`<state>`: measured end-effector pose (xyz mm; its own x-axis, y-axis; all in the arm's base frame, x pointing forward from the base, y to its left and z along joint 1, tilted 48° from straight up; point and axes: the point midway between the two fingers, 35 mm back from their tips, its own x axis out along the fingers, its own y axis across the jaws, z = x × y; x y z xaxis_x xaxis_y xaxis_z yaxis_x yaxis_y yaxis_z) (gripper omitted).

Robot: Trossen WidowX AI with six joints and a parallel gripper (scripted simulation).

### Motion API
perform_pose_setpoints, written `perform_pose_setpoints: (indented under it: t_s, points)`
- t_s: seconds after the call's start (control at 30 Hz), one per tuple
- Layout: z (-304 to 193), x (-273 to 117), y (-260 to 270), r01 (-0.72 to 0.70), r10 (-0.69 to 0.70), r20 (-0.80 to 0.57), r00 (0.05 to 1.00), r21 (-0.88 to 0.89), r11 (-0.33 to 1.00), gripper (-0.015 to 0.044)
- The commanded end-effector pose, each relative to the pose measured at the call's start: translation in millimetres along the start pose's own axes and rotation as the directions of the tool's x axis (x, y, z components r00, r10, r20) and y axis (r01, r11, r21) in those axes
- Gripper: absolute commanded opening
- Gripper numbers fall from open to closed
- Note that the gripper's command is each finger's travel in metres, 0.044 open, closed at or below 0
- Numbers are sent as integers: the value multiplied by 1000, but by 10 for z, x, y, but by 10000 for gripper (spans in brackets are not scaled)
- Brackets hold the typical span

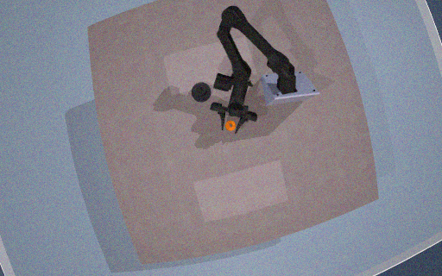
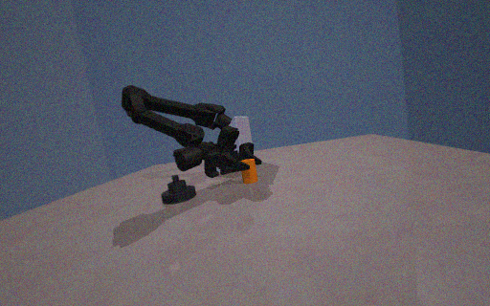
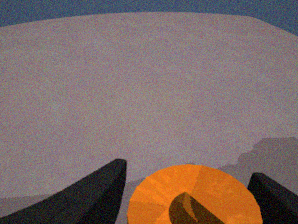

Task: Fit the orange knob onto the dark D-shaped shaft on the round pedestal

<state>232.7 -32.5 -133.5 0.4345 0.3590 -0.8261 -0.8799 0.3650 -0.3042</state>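
The orange knob (image 1: 227,126) (image 2: 250,174) (image 3: 150,200) stands upright on the table, its hole facing up. My gripper (image 1: 230,130) (image 2: 254,164) (image 3: 189,177) is open, tilted low, with one finger on each side of the knob's upper part. In the wrist view a gap shows between the left finger and the knob; the right finger is close beside it. The round dark pedestal (image 1: 201,92) (image 2: 178,195) stands apart from the knob, on the camera's side of the arm. Its shaft (image 2: 175,178) points up; the shaft's flat side cannot be made out.
The arm's pale base plate (image 1: 307,94) is at the right behind the gripper in the top view. Two lighter rectangles lie on the table, one in front (image 1: 241,191) and one behind the pedestal (image 1: 183,66). The arm's shadow falls around the knob.
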Motion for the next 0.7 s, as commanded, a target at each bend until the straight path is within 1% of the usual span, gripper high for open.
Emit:
perform_pose_setpoints:
  t_s: [0.0,0.6,0.67]
  points:
    - [0,1,-2,1,-1,0,1000,0,1000,260]
    - [0,1,-2,1,-1,0,1000,0,1000,260]
    - [0,1,-2,1,-1,0,1000,0,1000,312]
